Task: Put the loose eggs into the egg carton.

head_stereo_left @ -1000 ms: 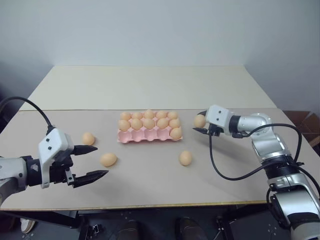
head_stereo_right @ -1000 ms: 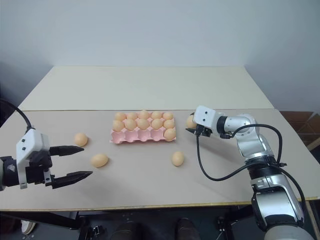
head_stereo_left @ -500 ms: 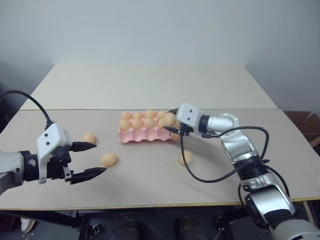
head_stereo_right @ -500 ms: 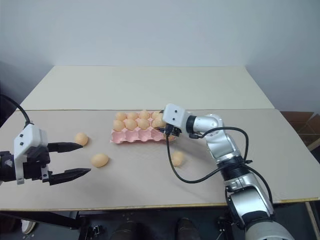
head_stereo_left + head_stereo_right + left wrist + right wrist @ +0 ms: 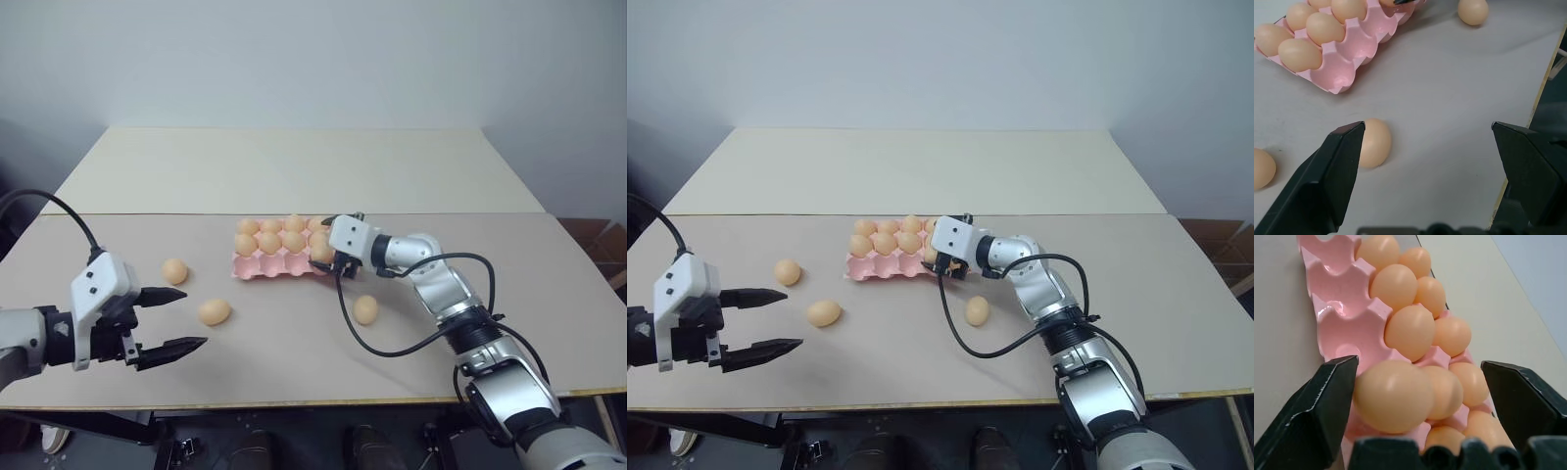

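The pink egg carton (image 5: 265, 268) lies mid-table, its back rows full of tan eggs. My right gripper (image 5: 331, 258) stands open at the carton's right end. In the right wrist view an egg (image 5: 1393, 396) sits between its fingers over a front-row cup, touching one finger (image 5: 1327, 396) and apart from the other. Three loose eggs lie on the table: one (image 5: 174, 271) left of the carton, one (image 5: 214, 312) nearer me, one (image 5: 365, 309) right of the carton. My left gripper (image 5: 194, 316) hovers open, empty, just short of the nearer left egg (image 5: 1374, 143).
Several front-row cups (image 5: 1339, 308) of the carton are bare. The right arm's black cable (image 5: 358, 338) loops low over the table beside the right loose egg. The table's front edge (image 5: 294, 403) runs close below the left gripper. A second tabletop (image 5: 294, 166) adjoins behind.
My right gripper carried an egg leftward from the table's right to the carton's right end and opened around it. The left gripper stayed put and open.
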{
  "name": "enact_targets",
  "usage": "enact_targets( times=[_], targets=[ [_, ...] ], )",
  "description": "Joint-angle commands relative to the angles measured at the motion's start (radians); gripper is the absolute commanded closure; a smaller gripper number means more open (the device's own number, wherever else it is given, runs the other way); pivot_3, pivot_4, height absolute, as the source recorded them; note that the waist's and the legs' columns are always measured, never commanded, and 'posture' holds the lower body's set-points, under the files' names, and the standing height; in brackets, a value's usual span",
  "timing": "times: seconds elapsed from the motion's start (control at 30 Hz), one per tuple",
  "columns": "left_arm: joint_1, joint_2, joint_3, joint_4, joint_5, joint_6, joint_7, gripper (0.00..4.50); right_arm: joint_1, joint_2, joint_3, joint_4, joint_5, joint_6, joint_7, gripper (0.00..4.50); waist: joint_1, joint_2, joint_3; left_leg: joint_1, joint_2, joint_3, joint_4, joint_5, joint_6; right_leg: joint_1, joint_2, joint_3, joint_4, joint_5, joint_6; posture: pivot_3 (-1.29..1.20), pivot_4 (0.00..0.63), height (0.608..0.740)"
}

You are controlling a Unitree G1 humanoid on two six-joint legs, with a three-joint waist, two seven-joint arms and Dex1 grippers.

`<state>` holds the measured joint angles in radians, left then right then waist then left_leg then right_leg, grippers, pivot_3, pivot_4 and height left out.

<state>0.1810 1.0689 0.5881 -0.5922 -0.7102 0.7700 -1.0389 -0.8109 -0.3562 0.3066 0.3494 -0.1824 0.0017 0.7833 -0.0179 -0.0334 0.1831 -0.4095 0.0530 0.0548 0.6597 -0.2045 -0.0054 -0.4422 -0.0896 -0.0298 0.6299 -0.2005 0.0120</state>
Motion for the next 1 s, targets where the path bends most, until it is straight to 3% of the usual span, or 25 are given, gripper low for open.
enact_targets(
  times=[0.03,0.53,0.73,1.0],
  targets=[
    [-0.003,0.000,0.022,-0.012,-0.003,-0.003,0.005,0.00,0.011,-0.019,-0.006,-0.049,0.001,-0.043,0.001,0.04,0.000,0.000,0.000,0.000,0.000,0.000,0.000,0.000,0.000,0.000,0.000,0.000,0.000,0.000,0.000,0.00,0.150,0.740],
    [-0.073,0.013,-0.047,0.034,0.014,-0.037,-0.010,0.00,0.177,-0.159,-0.100,-0.441,0.077,0.105,0.045,0.04,0.006,0.000,0.000,0.000,0.000,0.000,0.000,0.000,0.000,0.000,0.000,0.000,0.000,-0.001,-0.001,0.00,0.150,0.740],
    [-0.072,0.015,-0.051,0.041,0.018,-0.048,-0.024,0.00,0.379,-0.352,-0.222,-0.694,0.216,0.258,0.181,0.04,0.014,0.000,0.000,-0.002,0.000,0.000,0.000,0.000,0.000,0.000,-0.001,-0.001,-0.002,-0.001,-0.001,0.00,0.150,0.740],
    [-0.021,0.017,-0.012,0.047,0.041,-0.063,-0.065,0.00,0.624,-0.596,-0.439,-0.865,0.405,0.343,0.336,0.04,0.015,0.000,0.000,0.001,0.000,0.000,0.000,-0.001,-0.001,0.001,-0.001,-0.001,-0.002,-0.002,-0.002,0.00,0.150,0.740]
  ],
)
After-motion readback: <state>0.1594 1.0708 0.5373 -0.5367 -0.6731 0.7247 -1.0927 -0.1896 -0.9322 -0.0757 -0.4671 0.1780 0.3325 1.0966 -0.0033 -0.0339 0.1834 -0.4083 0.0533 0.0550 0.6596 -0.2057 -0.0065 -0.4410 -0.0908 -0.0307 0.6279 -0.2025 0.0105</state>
